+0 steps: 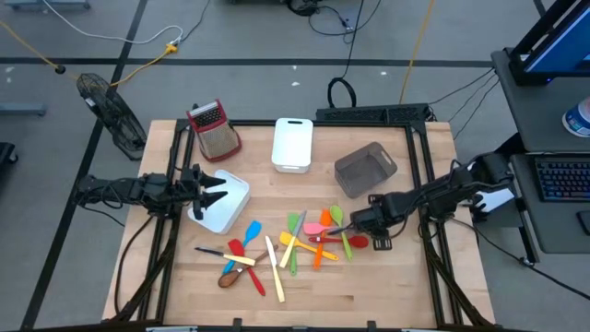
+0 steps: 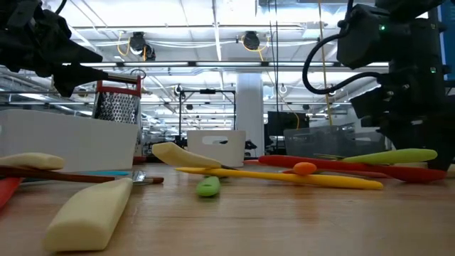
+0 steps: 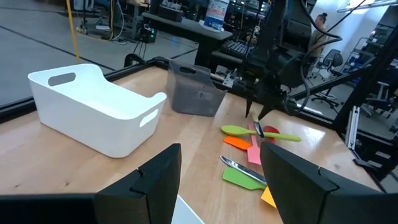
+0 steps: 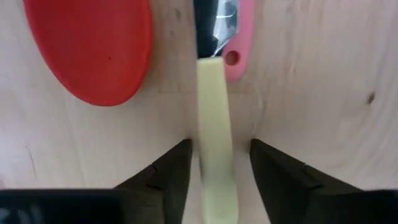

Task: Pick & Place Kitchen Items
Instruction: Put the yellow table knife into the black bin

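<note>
Several small coloured utensils lie flat on the wooden table in two loose heaps, one at the middle (image 1: 313, 242) and one to its left (image 1: 244, 263). My right gripper (image 1: 352, 224) points straight down at the right end of the middle heap. It is open, with one finger on either side of a pale green utensil's handle (image 4: 216, 143) and a small gap at each side. A red spoon bowl (image 4: 87, 50) and a pink handle (image 4: 235, 37) lie just beyond it. My left gripper (image 1: 210, 192) waits open over a white bin (image 1: 230, 210) at the table's left.
A metal grater with a red handle (image 1: 214, 129) stands at the back left. A second white bin (image 1: 292, 145) and a grey bin (image 1: 365, 171) stand at the back middle. The near strip of the table is bare wood (image 1: 369, 286).
</note>
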